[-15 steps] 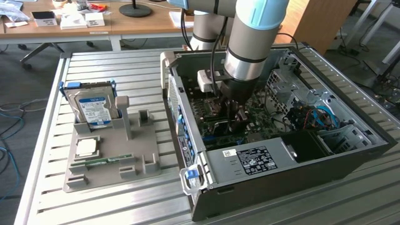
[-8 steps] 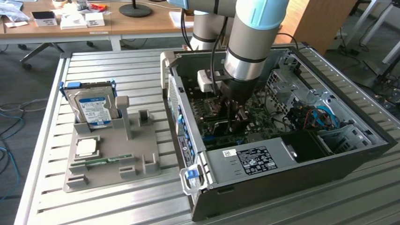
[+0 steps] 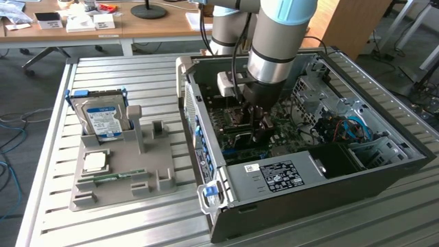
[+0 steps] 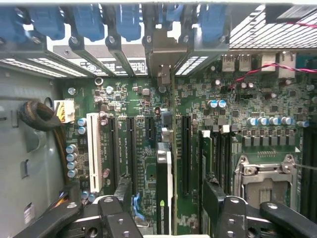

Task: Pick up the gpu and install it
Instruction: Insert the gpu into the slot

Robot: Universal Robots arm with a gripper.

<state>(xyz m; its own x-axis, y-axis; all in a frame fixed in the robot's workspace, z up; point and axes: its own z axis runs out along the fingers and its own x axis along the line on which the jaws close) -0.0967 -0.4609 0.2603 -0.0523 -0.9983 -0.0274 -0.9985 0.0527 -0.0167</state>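
Note:
The gpu [image 4: 164, 188] stands on edge on the green motherboard [image 4: 237, 99], in line with the expansion slots. Its silver bracket [image 4: 161, 54] sits against the rear wall of the case. My gripper [image 4: 168, 198] straddles the card and is open. One black finger [image 4: 124, 191] and the other finger [image 4: 213, 196] stand off either side of the card, with gaps, holding nothing. In the exterior view the gripper [image 3: 260, 131] reaches down into the open computer case [image 3: 309, 206], over the motherboard.
To the exterior view's left of the case, a grey holder [image 3: 130, 190] carries a silver hard drive [image 3: 103, 118], a processor [image 3: 94, 161] and a memory stick [image 3: 113, 177]. Inside the case are a power supply [image 3: 274, 177], blue cables [image 3: 357, 128] and a processor socket [image 4: 265, 183].

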